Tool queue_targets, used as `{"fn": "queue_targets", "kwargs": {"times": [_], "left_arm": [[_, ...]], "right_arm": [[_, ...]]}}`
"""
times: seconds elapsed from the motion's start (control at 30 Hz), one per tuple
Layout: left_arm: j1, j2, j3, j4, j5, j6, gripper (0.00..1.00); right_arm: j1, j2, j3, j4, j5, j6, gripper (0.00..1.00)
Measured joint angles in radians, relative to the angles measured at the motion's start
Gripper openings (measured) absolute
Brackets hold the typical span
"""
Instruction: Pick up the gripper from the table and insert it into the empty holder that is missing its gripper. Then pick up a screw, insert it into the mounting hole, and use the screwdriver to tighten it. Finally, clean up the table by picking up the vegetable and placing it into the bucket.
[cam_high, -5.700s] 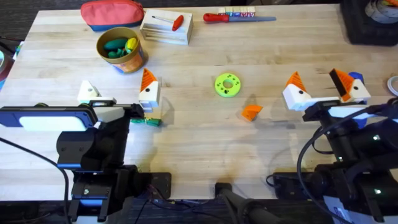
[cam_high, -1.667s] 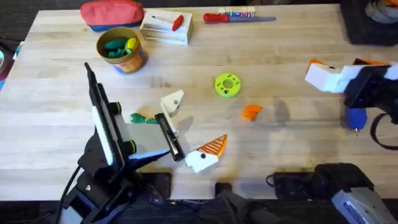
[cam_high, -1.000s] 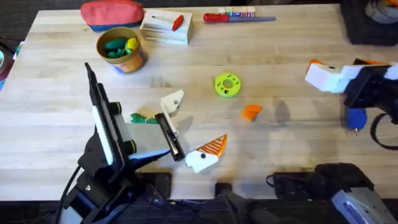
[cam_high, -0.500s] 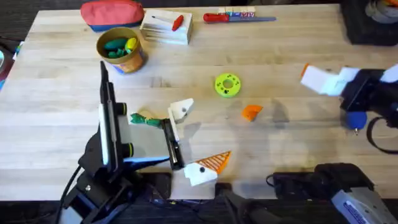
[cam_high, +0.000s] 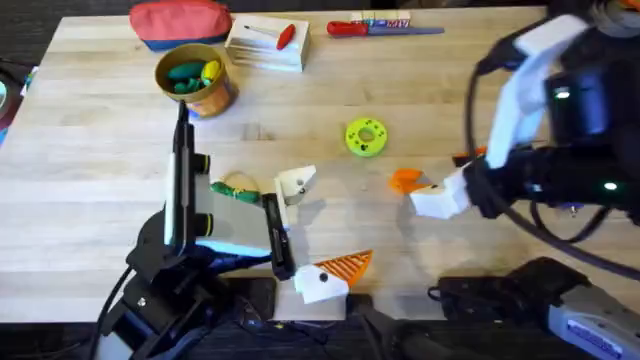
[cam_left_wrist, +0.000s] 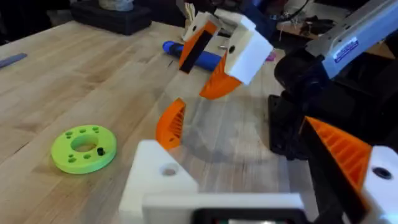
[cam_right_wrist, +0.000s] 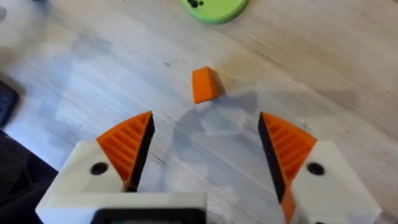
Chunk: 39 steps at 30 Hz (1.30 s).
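Observation:
The small orange gripper (cam_high: 404, 180) (cam_right_wrist: 205, 84) (cam_left_wrist: 171, 122) lies loose on the table (cam_high: 450, 90), right of the green ring. My right gripper (cam_high: 452, 180) (cam_right_wrist: 208, 143) hovers open just above and beside it, both orange pads (cam_right_wrist: 127, 146) showing. My left gripper (cam_high: 315, 225) (cam_left_wrist: 249, 174) is open and turned toward the wedge. One of its fingers is the bare white holder (cam_high: 295, 183) (cam_left_wrist: 155, 180); the other carries an orange wedge (cam_high: 345, 264). The vegetable (cam_high: 232, 190) lies beside the left arm. The bucket (cam_high: 195, 78) stands at the back left. The blue screwdriver (cam_left_wrist: 186, 53) lies behind the right gripper.
A green ring disc (cam_high: 366, 137) sits mid-table. A red pouch (cam_high: 180, 20), a white box with a red-handled screwdriver (cam_high: 268, 42) and a red-handled file (cam_high: 350, 28) line the far edge. The bucket holds toy pieces.
My right arm has swung in from the right edge and come down over the loose orange wedge. My left gripper has shifted much nearer the front edge.

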<state>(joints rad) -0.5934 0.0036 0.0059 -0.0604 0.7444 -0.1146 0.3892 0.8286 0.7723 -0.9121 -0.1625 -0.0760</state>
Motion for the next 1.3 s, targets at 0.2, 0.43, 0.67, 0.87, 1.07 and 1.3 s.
{"fn": "queue_targets", "kwargs": {"times": [0.2, 0.43, 0.67, 0.87, 1.07, 1.3], "left_arm": [[0.0, 0.0, 0.0, 0.0, 0.0, -0.004, 0.986], [0.0, 0.0, 0.0, 0.0, 0.0, -0.007, 0.985], [0.0, 0.0, 0.0, 0.0, 0.0, -0.007, 0.987], [0.0, 0.0, 0.0, 0.0, 0.0, -0.007, 0.987], [0.0, 0.0, 0.0, 0.0, 0.0, -0.007, 0.987], [0.0, 0.0, 0.0, 0.0, 0.0, -0.007, 0.985]], "right_arm": [[0.131, 0.116, 0.0, 0.074, 0.061, -0.015, 0.994], [0.158, 0.223, 0.0, 0.101, 0.086, -0.023, 0.986], [0.158, 0.296, 0.0, 0.107, 0.114, -0.03, 0.549], [0.158, 0.297, 0.0, 0.127, 0.121, -0.029, 0.01], [0.158, 0.293, 0.041, 0.051, 0.121, -0.029, 0.006], [0.158, 0.164, 0.161, -0.066, 0.121, 0.002, 0.006]]}}
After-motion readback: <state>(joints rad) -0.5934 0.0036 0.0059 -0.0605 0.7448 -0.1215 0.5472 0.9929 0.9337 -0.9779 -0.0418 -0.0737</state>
